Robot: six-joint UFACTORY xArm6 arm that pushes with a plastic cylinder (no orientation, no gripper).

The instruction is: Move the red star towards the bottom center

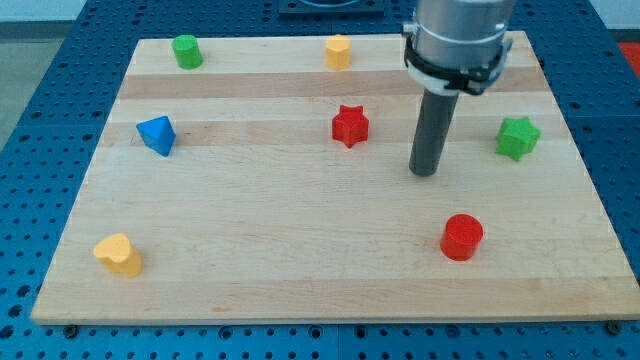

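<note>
The red star lies on the wooden board, a little above the board's middle. My tip rests on the board to the star's right and slightly lower, apart from it by a clear gap. The dark rod rises from the tip to the arm's grey end at the view's top right. A red cylinder stands below and to the right of the tip.
A green cylinder is at the top left and a yellow block at the top centre. A blue block is at the left, a green star at the right, a yellow heart-like block at the bottom left.
</note>
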